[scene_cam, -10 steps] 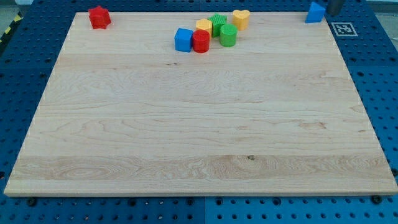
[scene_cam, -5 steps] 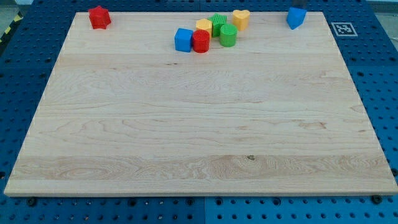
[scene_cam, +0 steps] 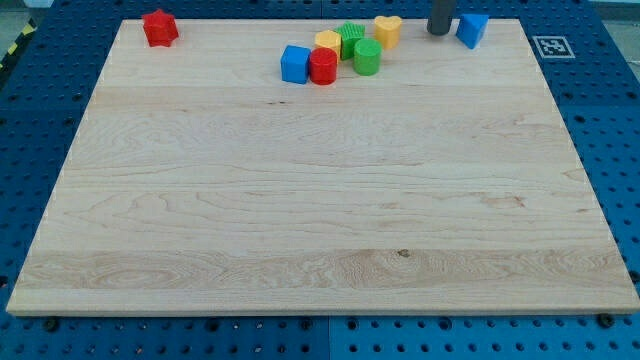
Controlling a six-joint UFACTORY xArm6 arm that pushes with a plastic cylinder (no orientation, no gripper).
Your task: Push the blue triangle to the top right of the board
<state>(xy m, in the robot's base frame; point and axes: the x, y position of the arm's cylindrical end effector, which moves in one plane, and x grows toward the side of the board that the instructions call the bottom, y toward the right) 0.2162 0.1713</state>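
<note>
My tip (scene_cam: 438, 32), a bare rod with nothing to open or close, stood just left of the blue triangle (scene_cam: 472, 29) at the board's (scene_cam: 300, 200) far right. The block looked light, rigid and ready to slide; pressing its left face squarely should keep it from spinning away.

Wooden board (scene_cam: 320, 200), pale grain, on blue perforated table (scene_cam: 610, 120). 1 black-and-white marker tag (scene_cam: 553, 46) at view's top right. Yellow-black striped tape (scene_cam: 14, 48) at top left. Even light.
</note>
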